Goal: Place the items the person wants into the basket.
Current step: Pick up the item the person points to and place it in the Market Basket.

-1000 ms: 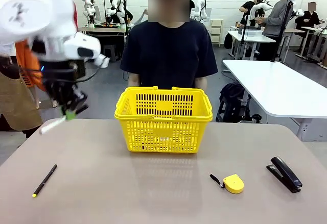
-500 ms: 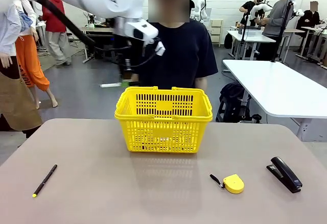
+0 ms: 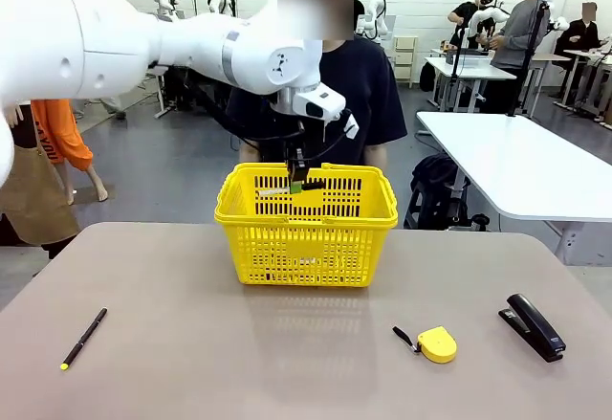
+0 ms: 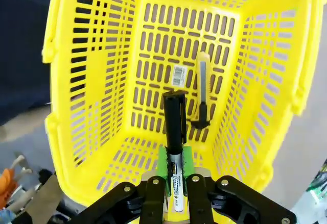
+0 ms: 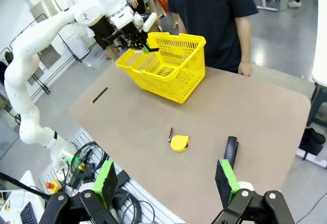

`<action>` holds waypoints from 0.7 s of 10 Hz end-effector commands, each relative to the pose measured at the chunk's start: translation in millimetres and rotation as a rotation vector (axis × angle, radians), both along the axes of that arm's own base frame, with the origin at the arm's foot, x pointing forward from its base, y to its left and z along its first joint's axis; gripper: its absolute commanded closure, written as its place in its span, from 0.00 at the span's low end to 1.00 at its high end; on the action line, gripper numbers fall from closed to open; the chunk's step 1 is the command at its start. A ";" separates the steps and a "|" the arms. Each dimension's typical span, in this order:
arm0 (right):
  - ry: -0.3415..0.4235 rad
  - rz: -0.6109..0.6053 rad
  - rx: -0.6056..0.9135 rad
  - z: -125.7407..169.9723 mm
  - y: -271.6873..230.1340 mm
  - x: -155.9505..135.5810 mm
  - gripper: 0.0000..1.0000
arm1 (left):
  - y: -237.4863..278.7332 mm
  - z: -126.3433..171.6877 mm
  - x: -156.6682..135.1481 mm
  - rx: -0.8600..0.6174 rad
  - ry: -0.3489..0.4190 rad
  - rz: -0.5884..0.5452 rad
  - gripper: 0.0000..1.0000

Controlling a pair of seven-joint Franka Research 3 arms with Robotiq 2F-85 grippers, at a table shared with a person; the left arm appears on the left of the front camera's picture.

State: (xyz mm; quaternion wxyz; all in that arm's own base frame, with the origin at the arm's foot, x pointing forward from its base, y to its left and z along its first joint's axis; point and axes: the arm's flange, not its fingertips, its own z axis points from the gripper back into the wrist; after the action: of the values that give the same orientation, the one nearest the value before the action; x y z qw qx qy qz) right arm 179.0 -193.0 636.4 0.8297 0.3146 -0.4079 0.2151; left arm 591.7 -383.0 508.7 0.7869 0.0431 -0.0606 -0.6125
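The left end effector (image 4: 174, 167) is clamping the white-barrelled marker (image 4: 174, 127) between closed pads over the opening of the yellow basket (image 4: 97, 81), where the utility knife (image 4: 203, 89) is lying, while the right end effector (image 5: 166, 182) is standing wide open, holding nothing, well back from the tape measure (image 5: 179, 143) lying on the bench (image 5: 255, 112).

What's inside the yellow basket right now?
A yellow-and-black utility knife lies on the basket floor. The left tool holds a marker above it, covering part of the floor.
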 end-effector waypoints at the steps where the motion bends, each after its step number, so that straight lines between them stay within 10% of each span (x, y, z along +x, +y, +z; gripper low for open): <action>1: -0.017 0.018 0.012 -1.0 1.2 2.5 0.00 | 1.1 -12.6 -0.7 -0.035 0.023 0.035 0.88; 6: -0.017 0.018 0.012 -1.0 1.2 2.5 0.00 | -0.4 -44.5 2.0 0.014 0.066 0.018 0.81; 7: -0.017 0.018 0.012 -1.0 1.2 2.5 0.00 | -0.2 -42.7 0.9 0.017 0.064 0.015 0.28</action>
State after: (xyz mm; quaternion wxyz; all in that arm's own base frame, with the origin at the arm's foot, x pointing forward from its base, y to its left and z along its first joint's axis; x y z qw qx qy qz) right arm 179.0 -193.0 636.4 0.8297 0.3146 -0.4079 0.2151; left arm 592.5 -383.9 462.0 0.7903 0.0285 -0.0266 -0.6115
